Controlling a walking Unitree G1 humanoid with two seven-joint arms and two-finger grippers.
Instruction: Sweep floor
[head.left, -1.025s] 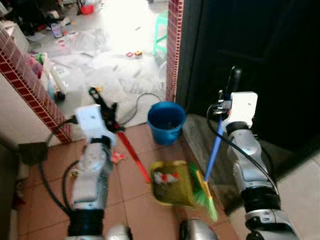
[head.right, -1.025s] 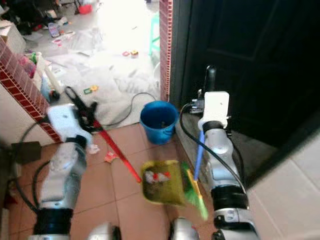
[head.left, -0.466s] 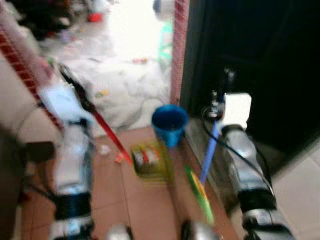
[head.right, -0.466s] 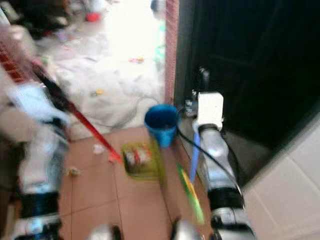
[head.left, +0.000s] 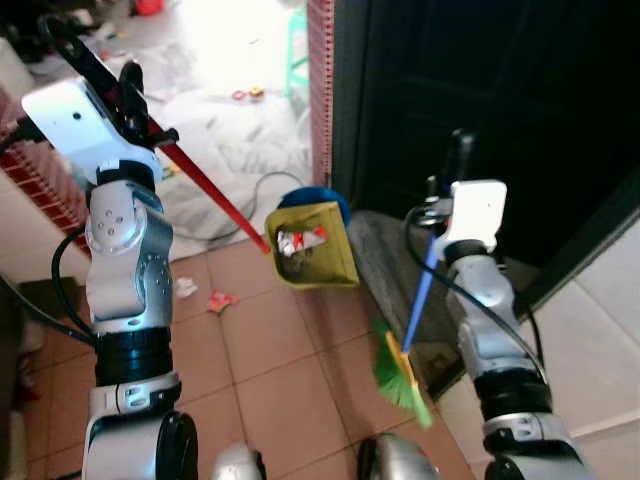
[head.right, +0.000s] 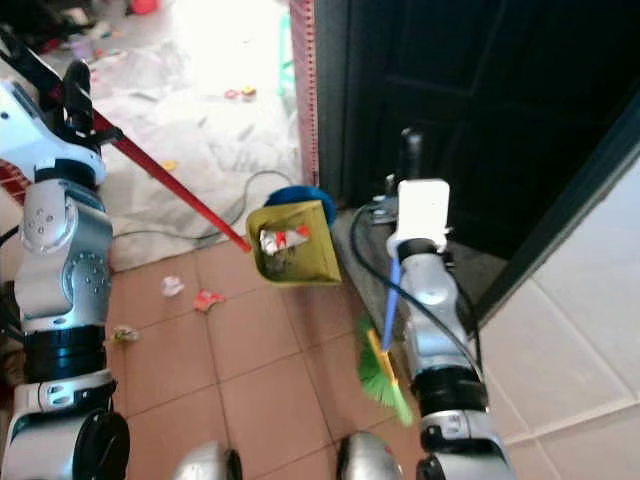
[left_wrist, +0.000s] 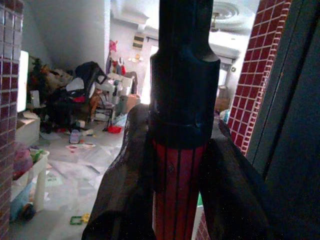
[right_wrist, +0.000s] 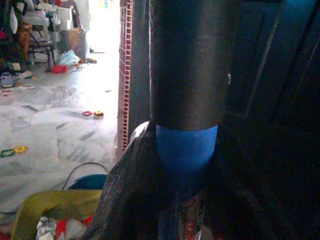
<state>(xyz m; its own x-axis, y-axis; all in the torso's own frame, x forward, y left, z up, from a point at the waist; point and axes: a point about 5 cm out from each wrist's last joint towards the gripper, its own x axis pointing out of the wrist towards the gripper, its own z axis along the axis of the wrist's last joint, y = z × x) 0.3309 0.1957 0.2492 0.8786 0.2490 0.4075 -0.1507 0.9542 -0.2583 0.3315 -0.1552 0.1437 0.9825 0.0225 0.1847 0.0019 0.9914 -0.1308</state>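
My left gripper (head.left: 112, 82) is raised high at the left, shut on the red handle (head.left: 205, 190) of a yellow dustpan (head.left: 312, 250). The dustpan hangs tilted in the air, holding white and red litter, right above a blue bucket (head.right: 290, 194) that it mostly hides. In the left wrist view both fingers (left_wrist: 122, 190) clamp the red handle (left_wrist: 175, 195) below its black end cap. My right gripper (head.left: 455, 172) is shut on the blue handle (head.left: 420, 300) of a broom. Its green bristles (head.left: 400, 378) hang near the tiled floor by my right leg.
Scraps of litter (head.left: 220, 298) lie on the orange tiles. A red brick pillar (head.left: 320, 90) and a dark door (head.left: 500, 90) stand ahead, with a grey doorstep (head.left: 385, 260) below. A black cable (head.left: 255, 185) curls near the bucket. A brick wall (head.left: 25, 165) is at the left.
My left arm has lifted the dustpan off the floor and swung it up over the blue bucket. The broom stays held at the right. The camera has shifted.
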